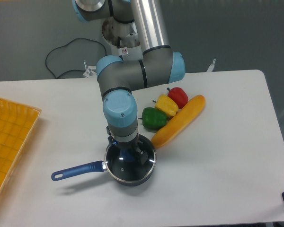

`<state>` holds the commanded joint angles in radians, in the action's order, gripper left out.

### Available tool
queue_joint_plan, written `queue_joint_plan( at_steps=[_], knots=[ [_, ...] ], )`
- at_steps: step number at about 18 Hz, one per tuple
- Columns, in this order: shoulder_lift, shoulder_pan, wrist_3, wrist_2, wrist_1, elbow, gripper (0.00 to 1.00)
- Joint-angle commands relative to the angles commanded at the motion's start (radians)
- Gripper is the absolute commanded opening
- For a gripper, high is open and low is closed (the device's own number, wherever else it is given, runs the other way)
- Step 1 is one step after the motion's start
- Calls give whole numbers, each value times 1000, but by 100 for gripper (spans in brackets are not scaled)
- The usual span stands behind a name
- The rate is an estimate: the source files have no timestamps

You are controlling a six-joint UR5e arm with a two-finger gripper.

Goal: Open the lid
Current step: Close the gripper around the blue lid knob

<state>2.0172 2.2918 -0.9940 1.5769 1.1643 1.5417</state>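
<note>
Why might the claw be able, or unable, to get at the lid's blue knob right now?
Probably able: the claw hangs directly over the lid at the knob, nothing between; its grip is unclear.
</note>
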Motion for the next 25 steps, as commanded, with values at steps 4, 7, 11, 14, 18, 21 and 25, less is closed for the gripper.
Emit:
queue_joint_plan(
  at_steps=[4,7,11,14,18,21,25],
  knots=[
    [0,0,-3,2,0,0,86],
    [0,0,-6,2,0,0,76],
    [0,0,-11,2,0,-2,65],
    [0,0,-11,2,0,-5,59],
    [-2,2,-11,0,0,-8,54],
    [-5,3,-12,2,2,-8,51],
    [-14,9,-12,2,3,-9,49]
  ],
)
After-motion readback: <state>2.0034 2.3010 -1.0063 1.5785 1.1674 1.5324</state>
